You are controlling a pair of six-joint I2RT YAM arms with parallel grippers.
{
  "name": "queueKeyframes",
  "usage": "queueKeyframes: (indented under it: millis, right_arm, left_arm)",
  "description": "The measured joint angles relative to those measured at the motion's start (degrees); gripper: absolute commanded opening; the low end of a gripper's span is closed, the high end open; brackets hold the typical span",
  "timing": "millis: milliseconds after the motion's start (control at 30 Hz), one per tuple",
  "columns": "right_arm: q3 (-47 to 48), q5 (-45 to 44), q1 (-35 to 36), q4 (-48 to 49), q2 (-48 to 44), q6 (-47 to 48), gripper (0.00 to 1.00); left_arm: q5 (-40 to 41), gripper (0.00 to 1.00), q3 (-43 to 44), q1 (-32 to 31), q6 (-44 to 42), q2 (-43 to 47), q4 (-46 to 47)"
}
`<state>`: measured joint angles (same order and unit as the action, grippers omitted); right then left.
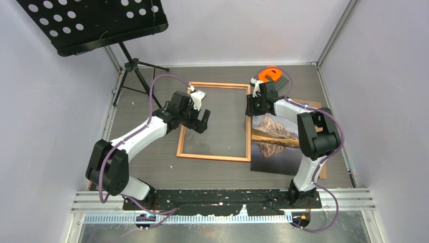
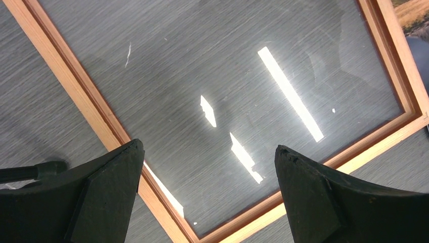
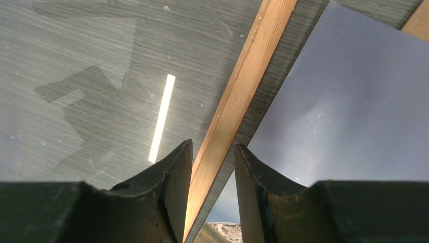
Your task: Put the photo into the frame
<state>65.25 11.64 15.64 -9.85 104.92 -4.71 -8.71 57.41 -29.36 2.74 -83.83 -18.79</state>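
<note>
The frame (image 1: 212, 157), a thin orange-brown wooden rectangle with glass, lies flat mid-table. The photo (image 1: 275, 142), a mountain mirrored in a lake, lies face up just right of it. My left gripper (image 1: 201, 121) hovers open over the frame's left side; the left wrist view shows its jaws (image 2: 208, 149) wide apart above the glass near the frame's (image 2: 98, 111) corner. My right gripper (image 1: 249, 109) is at the frame's right rail; in the right wrist view it (image 3: 213, 147) straddles the wooden rail (image 3: 248, 71), the left finger close against it, a gap at the right finger. The photo's grey sky (image 3: 344, 101) lies beside it.
A brown backing board (image 1: 316, 104) lies under the photo at the right. An orange object (image 1: 268, 74) and a dark grey plate (image 1: 282, 81) sit at the back behind the right gripper. A black music stand (image 1: 91, 23) on a tripod (image 1: 132, 66) stands back left.
</note>
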Motion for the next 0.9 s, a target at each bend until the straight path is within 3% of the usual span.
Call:
queueKeyframes:
  millis: [233,500,900]
  right_arm:
    - [0.1,0.0,0.0,0.0,1.6,-0.2,0.34]
    - [0.1,-0.4,0.1,0.1,1.6,-1.0,0.13]
    - [-2.6,-0.5,2.1,2.6,0.3,-3.7,0.10]
  left_arm:
    - [0.0,0.99,-0.9,1.4,0.0,0.9,-0.2]
    - [-0.1,0.99,-1.6,4.0,0.0,3.3,-0.5]
    - [0.0,0.99,-2.3,5.9,-0.1,5.2,-1.8]
